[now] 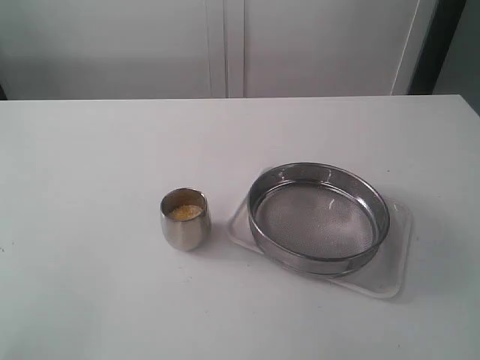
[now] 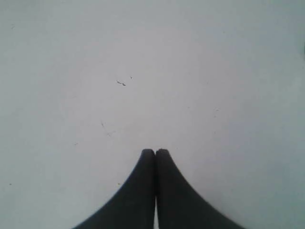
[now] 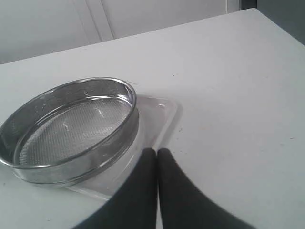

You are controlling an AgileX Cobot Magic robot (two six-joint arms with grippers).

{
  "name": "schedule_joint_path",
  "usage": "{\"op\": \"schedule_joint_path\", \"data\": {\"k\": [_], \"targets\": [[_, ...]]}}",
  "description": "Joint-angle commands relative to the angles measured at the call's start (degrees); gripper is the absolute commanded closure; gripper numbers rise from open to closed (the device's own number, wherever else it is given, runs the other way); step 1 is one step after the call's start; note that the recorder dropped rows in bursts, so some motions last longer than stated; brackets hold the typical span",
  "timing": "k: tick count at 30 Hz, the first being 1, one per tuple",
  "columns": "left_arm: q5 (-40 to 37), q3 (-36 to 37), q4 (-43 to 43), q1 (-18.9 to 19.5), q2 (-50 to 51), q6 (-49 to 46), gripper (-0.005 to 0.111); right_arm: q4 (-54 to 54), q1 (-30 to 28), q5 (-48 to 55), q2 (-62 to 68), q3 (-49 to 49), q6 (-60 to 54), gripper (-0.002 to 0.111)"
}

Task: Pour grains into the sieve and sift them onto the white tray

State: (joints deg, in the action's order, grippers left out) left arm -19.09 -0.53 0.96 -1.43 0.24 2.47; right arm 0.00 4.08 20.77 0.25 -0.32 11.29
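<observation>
sieve (image 1: 319, 219): mouth up on white tray (image 1: 391, 266) | long axis: left-right, skewed

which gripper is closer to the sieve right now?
Right, most likely. The right gripper, fingers shut, is close beside the sieve and the white tray. The left gripper, also shut, has only table in its view, no sieve.

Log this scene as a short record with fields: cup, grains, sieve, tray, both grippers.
cup: steel, upright on the table, left of the sieve in the exterior view, apart from it
grains: yellow, inside the cup; none in the sieve
sieve: sits on the white tray, mesh bare
white tray: flat on the table under the sieve
left gripper: shut, empty, over the table
right gripper: shut, empty, facing the sieve and tray
</observation>
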Motion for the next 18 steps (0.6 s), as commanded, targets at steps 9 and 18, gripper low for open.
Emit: {"op": "schedule_joint_path", "data": {"k": [9, 18], "targets": [[13.2, 0.5, -2.8, 0.1, -0.2, -0.9, 0.107, 0.0, -0.1, -0.7, -0.2, 0.3, 0.2, 0.108], [21.4, 0.5, -2.8, 0.1, -0.2, -0.9, 0.107, 0.0, -0.1, -0.7, -0.2, 0.3, 0.3, 0.108]]}}
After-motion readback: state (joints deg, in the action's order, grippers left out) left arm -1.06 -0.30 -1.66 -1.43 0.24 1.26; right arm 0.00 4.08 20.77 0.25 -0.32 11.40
